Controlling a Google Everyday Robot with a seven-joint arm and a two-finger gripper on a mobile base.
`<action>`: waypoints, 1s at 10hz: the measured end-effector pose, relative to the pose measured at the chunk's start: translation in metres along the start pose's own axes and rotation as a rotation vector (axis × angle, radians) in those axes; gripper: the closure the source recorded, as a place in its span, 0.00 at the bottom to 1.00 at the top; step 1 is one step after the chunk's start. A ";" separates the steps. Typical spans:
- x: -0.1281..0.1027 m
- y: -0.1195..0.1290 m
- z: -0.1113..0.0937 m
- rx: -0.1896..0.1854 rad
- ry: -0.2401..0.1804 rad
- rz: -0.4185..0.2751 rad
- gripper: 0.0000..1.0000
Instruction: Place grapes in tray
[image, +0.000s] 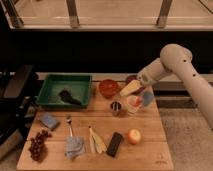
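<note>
The grapes (38, 146), a small dark red-purple bunch, lie at the front left corner of the wooden board. The green tray (65, 80) stands at the back left and holds a smooth dark lump (68, 97). My gripper (134, 89) hangs at the end of the white arm over the right back part of the board, above a pale cup (134, 104), far to the right of the grapes and the tray.
On the wooden board (95, 161) are a red bowl (108, 88), a small metal cup (116, 108), a yellow-red apple (133, 136), a dark bar (115, 144), pale peels (97, 142), a fork (69, 125), a grey cloth (74, 146) and a blue sponge (49, 120).
</note>
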 end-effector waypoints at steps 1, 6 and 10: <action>0.000 0.000 0.000 0.001 -0.001 -0.004 0.20; 0.002 -0.039 0.052 0.029 -0.076 -0.101 0.20; -0.003 -0.089 0.117 0.110 -0.124 -0.106 0.20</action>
